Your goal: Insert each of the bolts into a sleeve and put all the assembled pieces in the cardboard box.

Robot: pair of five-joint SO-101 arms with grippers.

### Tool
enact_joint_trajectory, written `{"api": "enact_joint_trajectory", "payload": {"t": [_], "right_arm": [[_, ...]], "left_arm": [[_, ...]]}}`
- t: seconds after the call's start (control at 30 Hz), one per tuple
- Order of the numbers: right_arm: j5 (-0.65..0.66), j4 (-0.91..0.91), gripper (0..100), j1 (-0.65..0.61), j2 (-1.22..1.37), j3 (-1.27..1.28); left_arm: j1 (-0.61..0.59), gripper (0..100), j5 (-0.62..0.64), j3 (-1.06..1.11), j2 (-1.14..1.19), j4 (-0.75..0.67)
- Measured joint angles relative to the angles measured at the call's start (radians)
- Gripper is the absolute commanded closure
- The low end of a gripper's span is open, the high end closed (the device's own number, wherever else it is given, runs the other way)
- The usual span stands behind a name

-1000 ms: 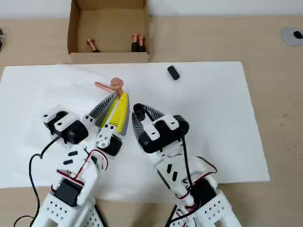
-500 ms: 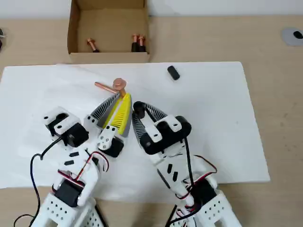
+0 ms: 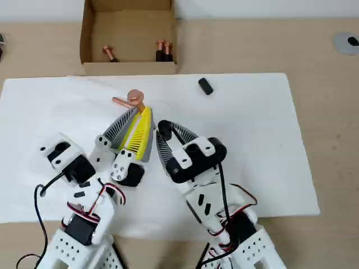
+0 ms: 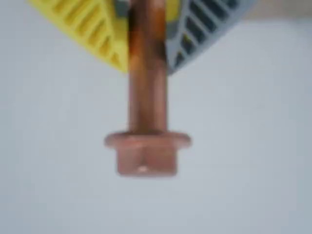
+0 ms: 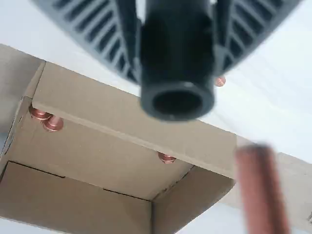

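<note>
While the left gripper [image 3: 141, 111] clamps a bolt [image 3: 136, 98] head-outward, the right gripper [image 3: 165, 129] grips the sleeve [image 5: 176, 73] just beside it, axes near parallel, not in line.

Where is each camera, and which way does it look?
High view: above the table, looking down on left arm, right arm, mat and cardboard box.
Left wrist view: on the left arm, looking along the left gripper clamping a bolt.
Right wrist view: on the right arm, looking past the right gripper holding a sleeve toward the box.
Shared: high and right wrist views show the box.
</note>
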Motion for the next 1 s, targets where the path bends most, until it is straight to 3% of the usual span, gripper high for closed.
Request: {"api": "enact_joint_trajectory", "payload": {"t": [0.5, 0.67, 1.0], "right_arm": [[0.0, 0.0, 98.7, 0.0, 0.0, 0.0], [0.002, -0.035, 98.7, 0.0, 0.0, 0.0], [0.094, -0.109, 98.7, 0.0, 0.0, 0.0]], "left_arm": [[0.046, 99, 0.0, 0.0, 0.0, -0.012], [0.061, 99, 0.0, 0.0, 0.0, -0.075], [0.063, 99, 0.0, 0.0, 0.0, -0.147]]}}
